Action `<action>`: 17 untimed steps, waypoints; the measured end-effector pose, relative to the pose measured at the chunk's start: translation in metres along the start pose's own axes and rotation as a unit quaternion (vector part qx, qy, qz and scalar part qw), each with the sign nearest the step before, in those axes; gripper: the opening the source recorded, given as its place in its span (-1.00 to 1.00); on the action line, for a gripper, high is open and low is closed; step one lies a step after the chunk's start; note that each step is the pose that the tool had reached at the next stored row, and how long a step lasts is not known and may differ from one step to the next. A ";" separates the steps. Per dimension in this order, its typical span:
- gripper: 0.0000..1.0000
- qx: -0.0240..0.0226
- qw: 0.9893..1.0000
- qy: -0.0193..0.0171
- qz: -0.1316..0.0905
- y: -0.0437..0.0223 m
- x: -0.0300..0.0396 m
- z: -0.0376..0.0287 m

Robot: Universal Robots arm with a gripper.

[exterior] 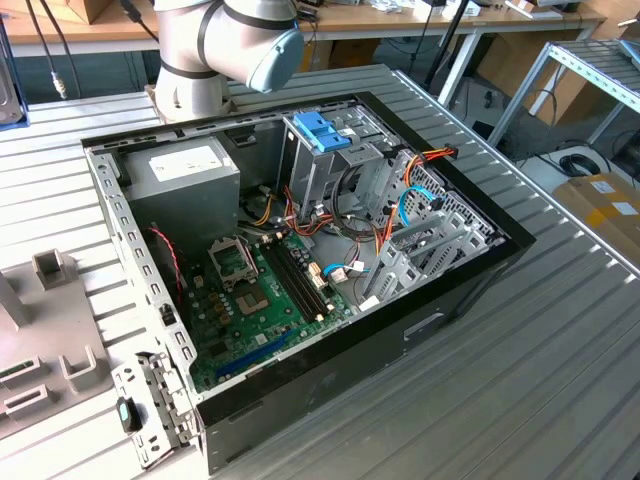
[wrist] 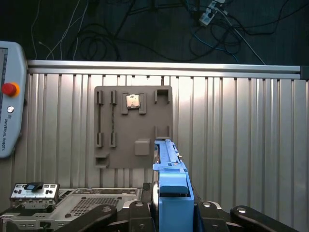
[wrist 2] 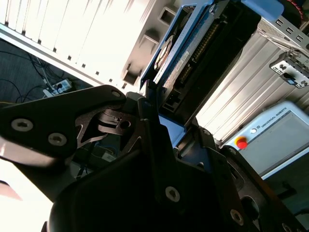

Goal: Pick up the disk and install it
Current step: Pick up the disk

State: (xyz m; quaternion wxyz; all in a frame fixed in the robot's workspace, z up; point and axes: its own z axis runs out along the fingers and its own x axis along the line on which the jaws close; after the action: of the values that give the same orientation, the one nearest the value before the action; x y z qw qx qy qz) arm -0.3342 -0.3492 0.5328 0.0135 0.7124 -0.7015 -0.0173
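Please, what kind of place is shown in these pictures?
Most likely a robotics lab or workshop. An open computer case lies on a ribbed metal table beside the robot arm, workbenches stand behind, and loose cables lie on the floor. The claw holds the disk.

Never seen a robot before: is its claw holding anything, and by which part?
Yes. The claw is shut on the disk, gripping it at one blue-framed end.
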 end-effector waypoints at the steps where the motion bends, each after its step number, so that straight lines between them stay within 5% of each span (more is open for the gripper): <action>1: -0.26 0.000 1.000 0.000 0.000 -0.0003 0.0000 0.0000; 17: -0.26 0.000 1.000 0.000 0.000 -0.0058 0.0001 -0.0002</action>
State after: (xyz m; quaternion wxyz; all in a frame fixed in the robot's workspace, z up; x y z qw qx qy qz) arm -0.3284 -0.3492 0.5328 0.0136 0.7123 -0.7015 -0.0172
